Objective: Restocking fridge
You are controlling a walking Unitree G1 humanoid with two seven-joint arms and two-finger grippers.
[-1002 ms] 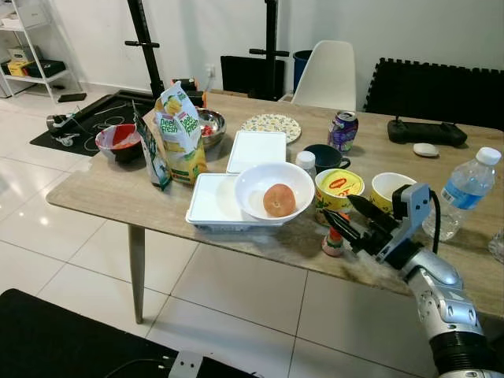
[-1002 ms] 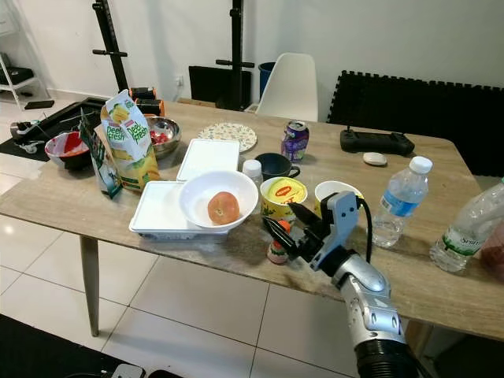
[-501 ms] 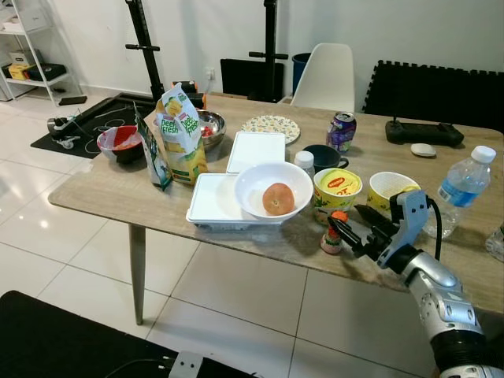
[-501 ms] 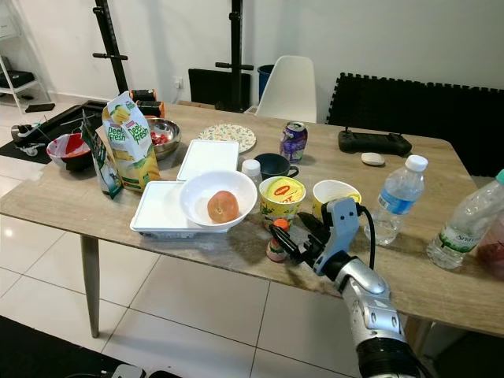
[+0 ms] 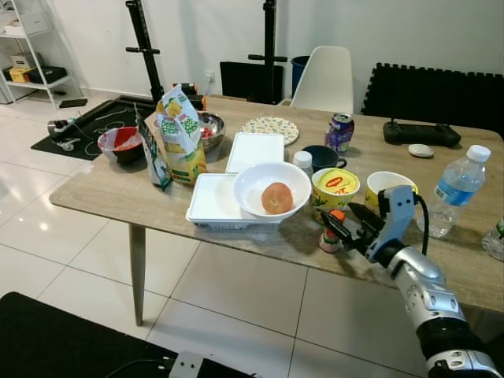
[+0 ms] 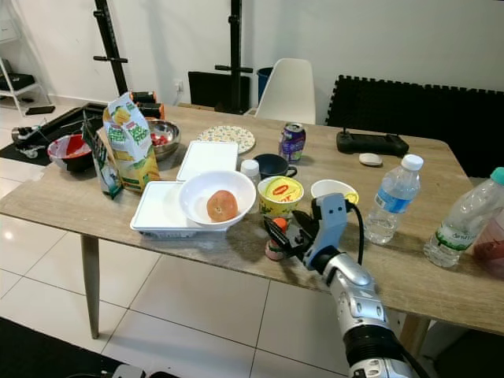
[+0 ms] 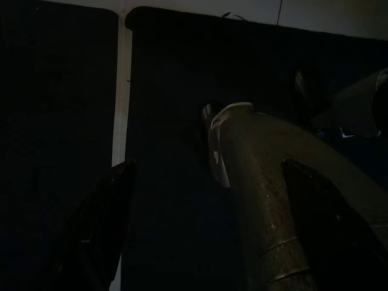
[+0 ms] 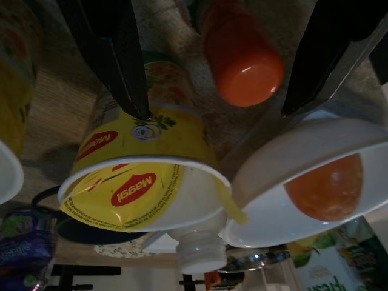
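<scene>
head views: the right gripper [image 5: 337, 229] reaches over the table's [image 5: 102, 189] near edge, jaws spread around the small orange-capped bottle [image 5: 332, 231] beside the maggi cup [image 5: 335, 191]. right wrist view: fingers [image 8: 118, 54] flank the cap, ungripped. left wrist view: dark, its jaws unreadable.

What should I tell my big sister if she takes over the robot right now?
Right gripper: open, fingers either side of the small orange-capped bottle near the table's front edge, not yet closed on it.
Left gripper: hanging idle in the dark; I can't tell open or shut.
Beside the bottle: the yellow Maggi cup and the white bowl holding a round orange fruit.
Done: nothing picked up yet.
Left: grip the bottle, lift it, carry it to the fridge.
</scene>
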